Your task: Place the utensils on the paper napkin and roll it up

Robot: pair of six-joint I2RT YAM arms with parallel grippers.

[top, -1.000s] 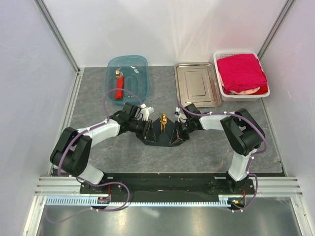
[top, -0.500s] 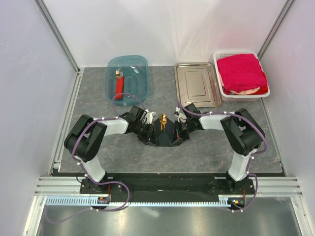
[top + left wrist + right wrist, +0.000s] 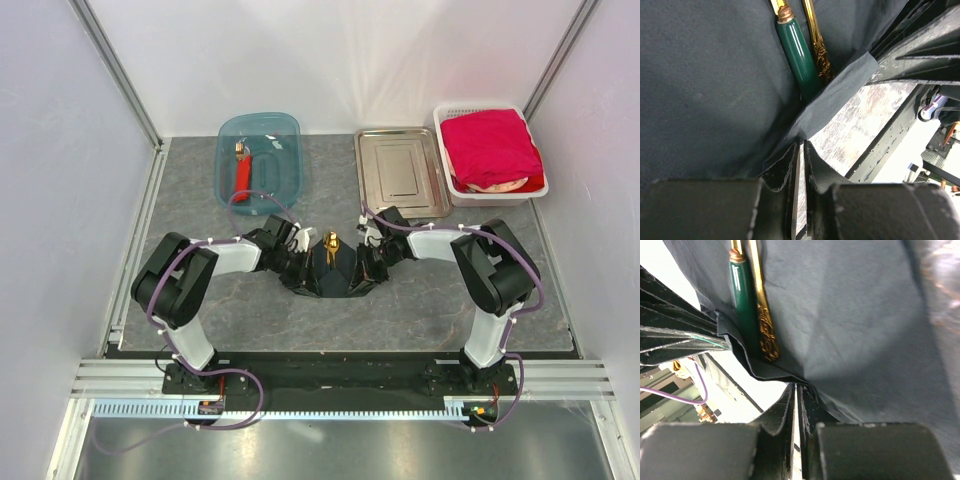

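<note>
With the left arm swung in, left claw and right claw, both nearly shut pinching paper napkin edges, tent it around the utensils mid-desk, so rolling looks started.

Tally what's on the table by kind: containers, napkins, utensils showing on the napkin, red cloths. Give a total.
Containers: 3 (blue tub, steel tray, white basket)
Napkins: 2 (rolled red napkin in the blue tub, black paper napkin)
Utensils showing on it: 2 (green-handled utensil, gold-handled utensil)
Red cloths: 1 (red cloth, in the basket)
Total: 8
</note>
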